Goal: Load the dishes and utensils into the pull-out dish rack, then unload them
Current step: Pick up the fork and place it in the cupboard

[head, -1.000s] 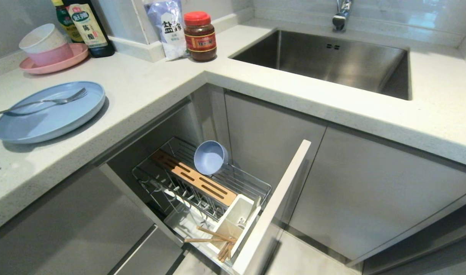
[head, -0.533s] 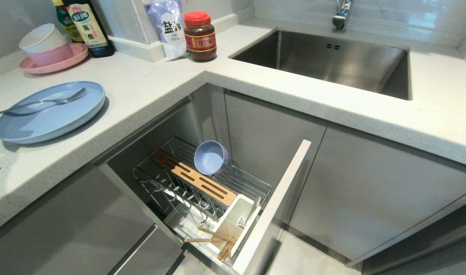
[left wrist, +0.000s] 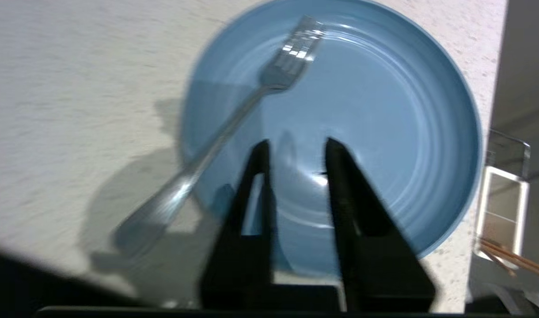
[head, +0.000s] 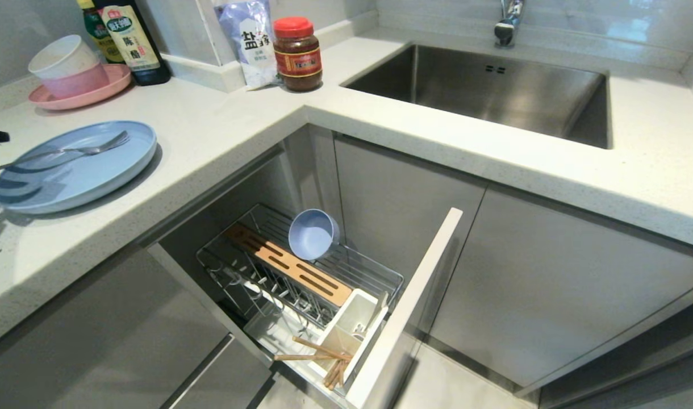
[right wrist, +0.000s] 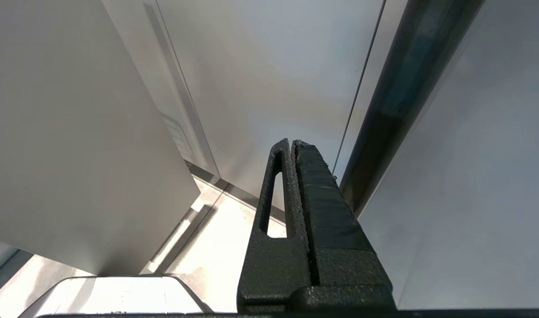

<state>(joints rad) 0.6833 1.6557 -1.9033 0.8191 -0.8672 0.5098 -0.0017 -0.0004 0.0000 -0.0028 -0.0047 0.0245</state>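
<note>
Over the blue plate point(left wrist: 375, 132), left tool point(left wrist: 296, 143) parted, fork point(left wrist: 216, 141) just beside

Bright, even overhead light across the pale countertop point(head: 221, 130); glare in the sink point(head: 494, 85) at one o'clock. Motion blur smearing plate point(left wrist: 375, 132) and fork point(left wrist: 234, 119) at the left wrist. Soft shadows at nine o'clock.

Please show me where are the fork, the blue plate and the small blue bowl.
fork point(head: 96, 146), head view, tines.
blue plate point(head: 91, 176), head view, bare centre.
small blue bowl point(head: 309, 236), head view, inside.
</note>
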